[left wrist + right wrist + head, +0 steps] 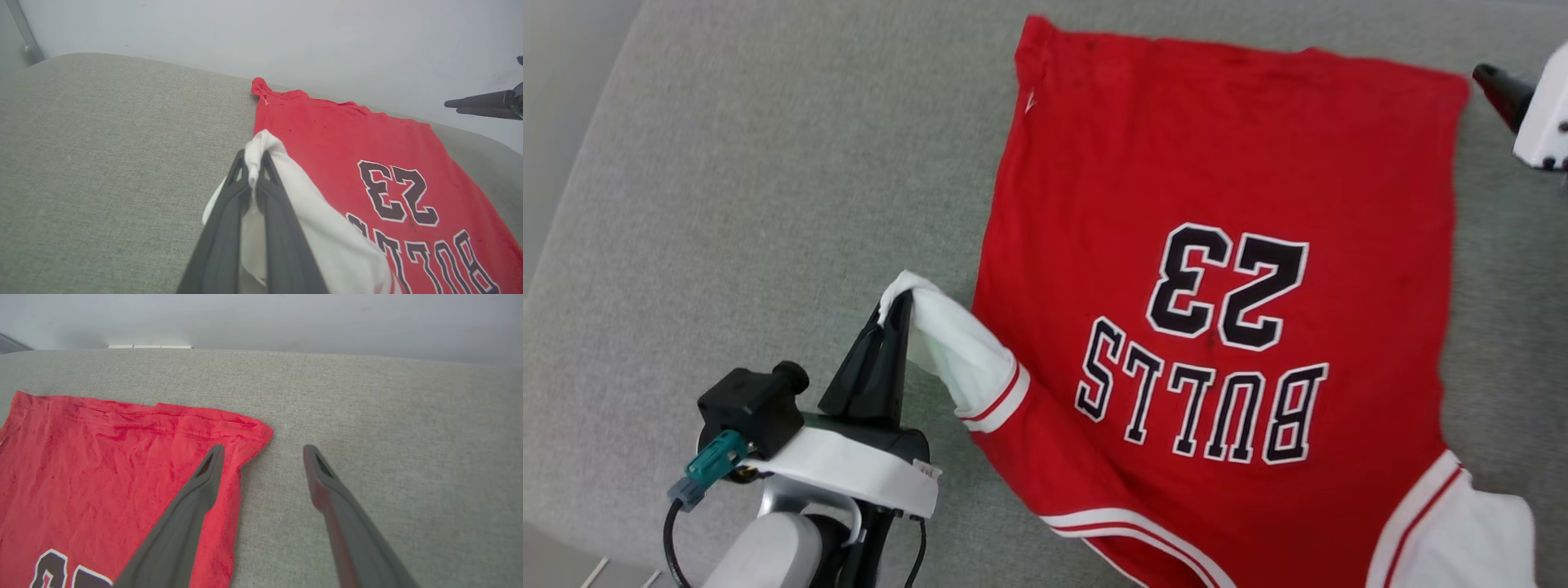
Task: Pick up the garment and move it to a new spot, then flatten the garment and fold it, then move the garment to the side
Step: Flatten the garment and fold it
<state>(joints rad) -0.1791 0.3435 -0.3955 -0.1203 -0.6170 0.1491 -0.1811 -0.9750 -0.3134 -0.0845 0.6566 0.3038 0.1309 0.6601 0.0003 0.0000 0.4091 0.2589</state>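
Note:
The garment (pixel 1217 163), a red jersey with black "BULLS 23" print and white sleeves, lies spread on a grey cushioned surface, its hem toward the far side. My left gripper (pixel 900 300) is shut on the tip of its white left sleeve (pixel 261 143), lifting that sleeve off the surface. My right gripper (pixel 263 447) stands open over the far right hem corner (pixel 257 430), nothing between its fingers. In the head view the right gripper's dark fingertip (pixel 1494 82) shows at the upper right, just beyond the red cloth's corner.
The grey fabric surface (pixel 768 204) stretches wide to the left of the garment. A pale wall (pixel 286 32) rises behind its far edge. The other white sleeve (pixel 1462 539) lies flat at the lower right.

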